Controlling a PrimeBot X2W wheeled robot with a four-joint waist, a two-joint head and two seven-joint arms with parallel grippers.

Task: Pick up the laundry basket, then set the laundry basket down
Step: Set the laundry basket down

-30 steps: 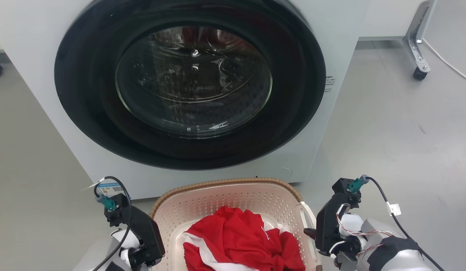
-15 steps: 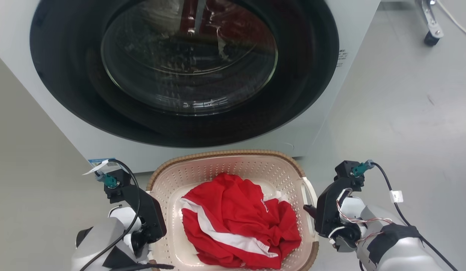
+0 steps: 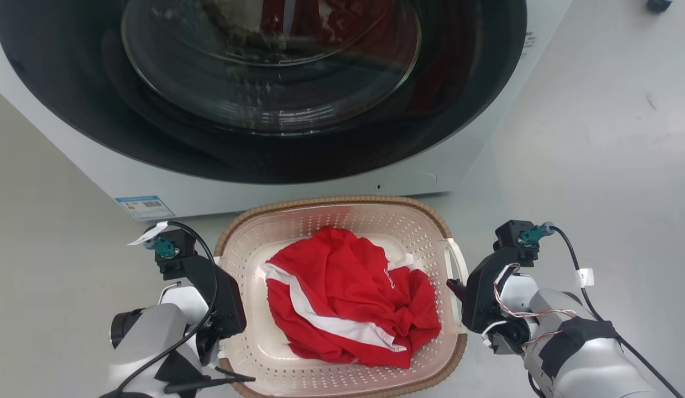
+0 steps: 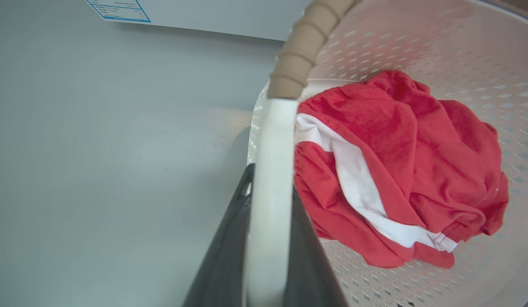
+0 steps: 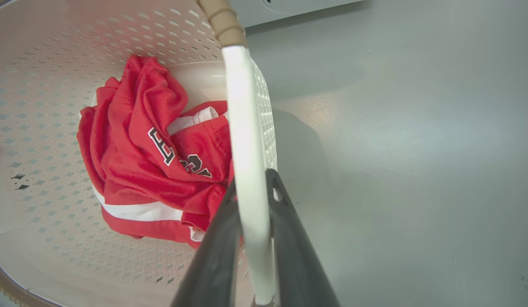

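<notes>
At the lower left of the head view, the left tool (image 4: pixel 270 183) is clamped on the white left handle (image 4: pixel 270 140) of the laundry basket (image 3: pixel 331 200). In the left wrist view one dark finger lies along each side of that handle, just below where the brown rim (image 4: pixel 302 47) begins.

The basket fills the lower middle of the head view, close in front of the washing machine (image 3: pixel 265 193). Whether its base is on the floor (image 3: pixel 596 166) or just clear of it cannot be told.

A crumpled red garment (image 3: pixel 348 298) with white stripes lies loose in the bottom, toward the right side. It is the only load I can see, so the whole should be light.

The perforated plastic walls look stiff enough to keep their shape, though thin plastic may flex a little if the handles are pulled apart. The handles are smooth and narrow, so they could slip or pivot between the fingers.

At the lower right, the right tool (image 5: pixel 253 181) is closed on the right handle (image 5: pixel 246 128) in the same way.

Holding both handles at their middles looks right to me. The two sides should rise evenly to keep the basket level and the cloth from sliding.
</notes>
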